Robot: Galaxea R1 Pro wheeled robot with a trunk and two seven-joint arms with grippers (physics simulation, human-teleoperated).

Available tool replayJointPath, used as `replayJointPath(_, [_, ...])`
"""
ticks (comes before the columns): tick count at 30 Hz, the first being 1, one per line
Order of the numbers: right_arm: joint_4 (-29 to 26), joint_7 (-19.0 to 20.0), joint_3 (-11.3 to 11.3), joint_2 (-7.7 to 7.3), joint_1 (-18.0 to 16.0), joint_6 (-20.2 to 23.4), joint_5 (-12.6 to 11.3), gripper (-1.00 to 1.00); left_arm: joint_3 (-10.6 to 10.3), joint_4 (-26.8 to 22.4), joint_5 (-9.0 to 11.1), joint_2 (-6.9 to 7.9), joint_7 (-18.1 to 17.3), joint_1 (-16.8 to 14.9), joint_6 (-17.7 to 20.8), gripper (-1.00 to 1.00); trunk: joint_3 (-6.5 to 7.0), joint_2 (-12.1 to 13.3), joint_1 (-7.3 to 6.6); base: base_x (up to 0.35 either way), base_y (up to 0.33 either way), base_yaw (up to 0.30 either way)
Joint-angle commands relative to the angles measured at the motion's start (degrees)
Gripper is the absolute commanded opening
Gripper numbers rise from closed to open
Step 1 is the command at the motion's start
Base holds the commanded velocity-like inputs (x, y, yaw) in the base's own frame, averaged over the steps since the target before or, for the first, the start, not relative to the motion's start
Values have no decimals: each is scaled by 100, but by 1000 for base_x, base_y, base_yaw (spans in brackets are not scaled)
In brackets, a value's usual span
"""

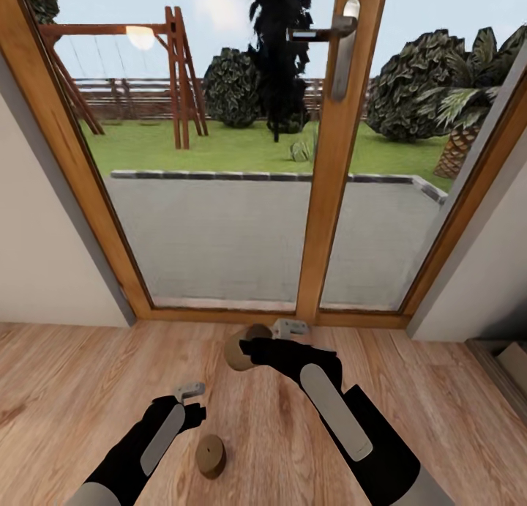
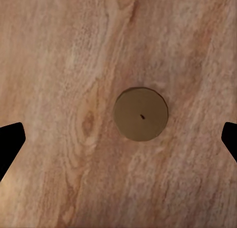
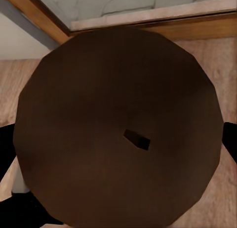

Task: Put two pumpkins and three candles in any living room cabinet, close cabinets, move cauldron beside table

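Gripping candle, right claw fingertips hidden; left claw spread.

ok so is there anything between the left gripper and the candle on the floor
Nothing: in the left wrist view only bare wood floor surrounds the candle below the open left gripper, apart from it.

Bright, even daylight fills the head view, coming through the glass door in the upper half. The wooden floor is evenly lit with only faint shadows. Straight door frames splay outward toward the edges, a wide-angle distortion. The left wrist view is soft and slightly blurred. The candle top in the right wrist view is dark and shaded.
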Motion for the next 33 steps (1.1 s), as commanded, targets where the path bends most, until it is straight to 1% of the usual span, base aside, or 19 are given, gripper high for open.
replayJointPath(1, [-9, -18, 1, 0, -5, -15, -75, -100, -27, 0, 59, 7, 57, -4, 0, 100, -23, -44, 22, 0, 0, 0])
replayJointPath(4, [-124, 14, -2, -2, -5, -36, -72, -100, -34, 25, 59, 5, 56, -4, -21, 100, -77, -164, 87, 0, 0, 0])
replayJointPath(7, [-208, 463, -1, -3, -5, -47, -71, -100, -57, 33, 59, 5, 56, -4, -118, 100, -131, -285, 153, 0, 0, 0])
replayJointPath(11, [-222, 1234, -25, -3, -5, -56, -66, -100, -63, 35, 59, 5, 56, -4, -144, 100, -203, -445, 241, 0, 0, 0])
replayJointPath(13, [-224, 1559, -42, -12, -5, -64, -63, -100, -63, 35, 59, 5, 56, -4, -148, 100, -239, -525, 285, 0, 0, 0])
replayJointPath(14, [-224, 1623, -46, -28, -5, -68, -63, -100, -64, 35, 59, 5, 56, -4, -152, 100, -257, -565, 307, 0, 0, 0])
replayJointPath(18, [-204, 1724, -53, -85, -5, -134, -56, -100, -69, 35, 59, 5, 56, -4, -158, 100, -329, -726, 395, 0, 0, 0])
replayJointPath(23, [-191, 1735, -57, -285, -5, -300, -58, -100, -71, 35, 59, 5, 56, -4, -158, 100, -418, -926, 505, 0, 0, 0])
replayJointPath(26, [-190, 1736, -59, -333, -5, -324, -61, -100, -84, 35, 59, 5, 56, -4, -158, 100, -472, -1047, 571, 0, 0, 0])
replayJointPath(29, [-196, 1736, -56, -338, -5, -329, -62, -100, -245, 40, 63, 5, 56, -4, -221, 100, -526, -1167, 636, 0, 0, 0])
replayJointPath(31, [-196, 1736, -53, -337, -5, -330, -62, -100, -370, 142, 62, -1, 57, -4, -384, 100, -562, -1247, 680, 0, 0, 0])
replayJointPath(33, [-194, 1736, -53, -338, -5, -331, -62, -100, -433, 209, 57, -73, 57, -4, -469, 100, -598, -1327, 724, 0, 0, 0])
